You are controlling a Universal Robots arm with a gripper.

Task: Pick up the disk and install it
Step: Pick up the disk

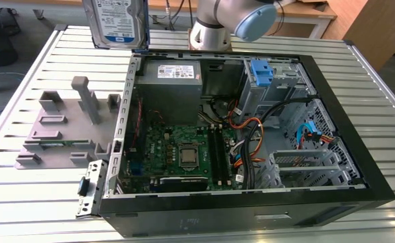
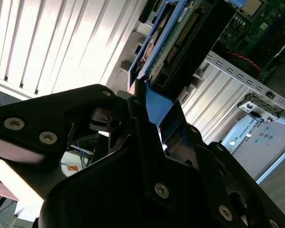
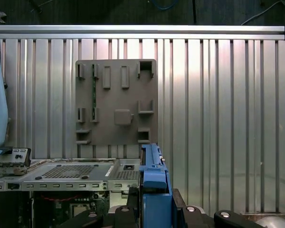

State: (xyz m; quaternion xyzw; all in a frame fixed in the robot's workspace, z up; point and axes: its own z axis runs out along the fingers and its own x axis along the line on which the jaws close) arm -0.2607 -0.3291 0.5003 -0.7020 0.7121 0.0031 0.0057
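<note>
Aloft, disk (image 1: 116, 23) upright, long axis vertical, clamped in tool (image 2: 149, 111)

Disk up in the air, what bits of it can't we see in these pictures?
1. Exterior view: the disk is cut off by the top edge; its upper part is missing.
2. Second wrist view: the hand, shut on the disk, covers its near end; the picture's edge cuts off the far end.
3. First wrist view: the disk is edge-on, so neither flat face can be seen.
</note>
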